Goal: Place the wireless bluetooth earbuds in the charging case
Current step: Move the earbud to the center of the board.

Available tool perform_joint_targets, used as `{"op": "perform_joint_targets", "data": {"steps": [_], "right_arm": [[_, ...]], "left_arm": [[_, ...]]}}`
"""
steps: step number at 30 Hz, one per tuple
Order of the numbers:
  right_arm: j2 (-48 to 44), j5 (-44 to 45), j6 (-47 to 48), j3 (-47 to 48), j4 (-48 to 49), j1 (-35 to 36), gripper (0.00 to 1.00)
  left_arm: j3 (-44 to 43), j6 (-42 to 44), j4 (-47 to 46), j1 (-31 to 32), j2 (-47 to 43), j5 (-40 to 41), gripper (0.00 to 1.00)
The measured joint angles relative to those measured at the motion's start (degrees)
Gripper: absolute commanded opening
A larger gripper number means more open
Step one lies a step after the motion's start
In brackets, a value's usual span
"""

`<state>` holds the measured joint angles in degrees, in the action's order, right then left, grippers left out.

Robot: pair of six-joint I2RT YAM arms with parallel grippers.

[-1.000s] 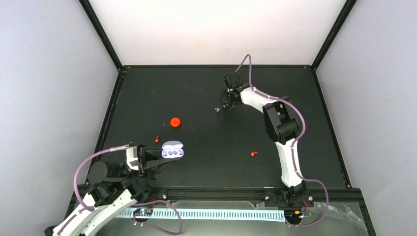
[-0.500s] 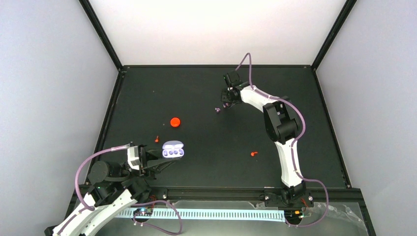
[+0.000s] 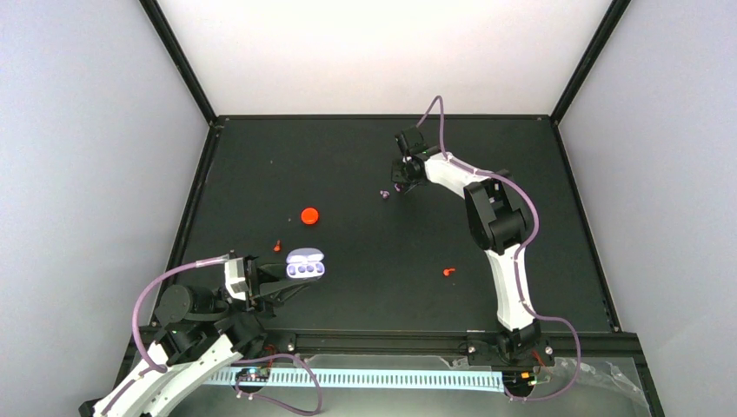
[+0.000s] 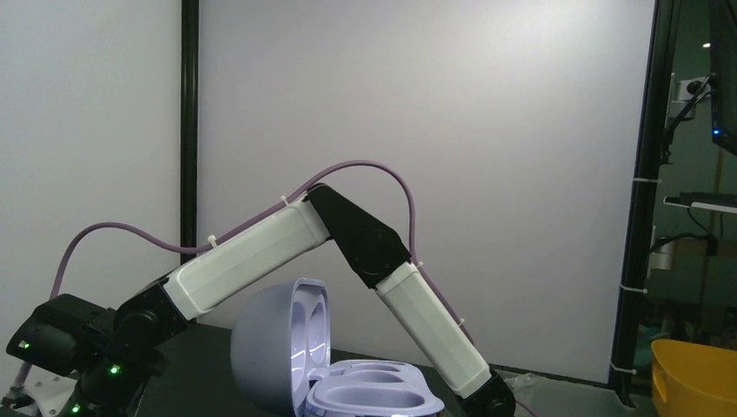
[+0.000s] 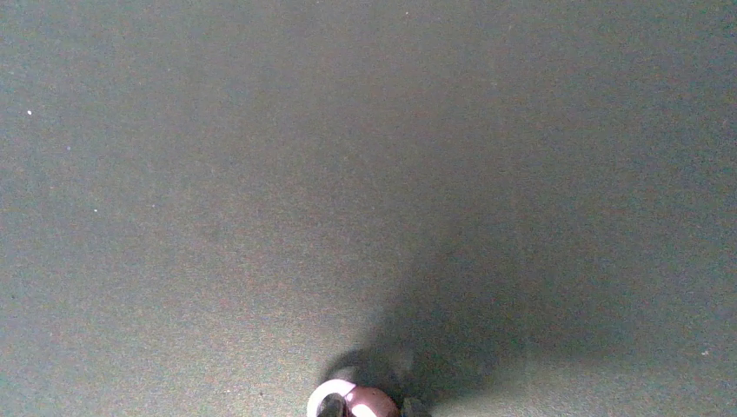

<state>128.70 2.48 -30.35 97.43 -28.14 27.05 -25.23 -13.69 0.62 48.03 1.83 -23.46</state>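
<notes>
Left gripper [image 3: 295, 280] holds charging case [image 3: 306, 263] (lid open)

The top view is lit brightly and evenly; the back wall [image 3: 382, 52] is blown out to white against the matte black tabletop [image 3: 348, 156]. The right wrist view is rendered dim and grainy, with a soft shadow [image 5: 452, 330] spread at lower centre.
</notes>
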Motion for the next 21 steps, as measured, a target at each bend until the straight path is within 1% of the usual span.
{"op": "perform_joint_targets", "data": {"steps": [5,10,16,21], "right_arm": [[-1.51,0.04,-0.09,-2.91,2.32,0.00,0.14],[-5.40,-0.02,-1.09,-9.27,4.44,0.09,0.12],[-13.44,-0.22,-4.04,-20.06,7.96,0.33,0.12],[-23.12,-0.09,-8.00,-29.86,11.96,1.73,0.12]], "left_arm": [[-0.02,0.00,0.00,0.00,0.00,0.07,0.02],[0.00,0.00,-0.02,0.00,0.00,0.07,0.02],[0.00,0.00,0.00,0.00,-0.11,0.07,0.01],[0.00,-0.07,-0.13,0.00,-0.98,0.04,0.01]]}}
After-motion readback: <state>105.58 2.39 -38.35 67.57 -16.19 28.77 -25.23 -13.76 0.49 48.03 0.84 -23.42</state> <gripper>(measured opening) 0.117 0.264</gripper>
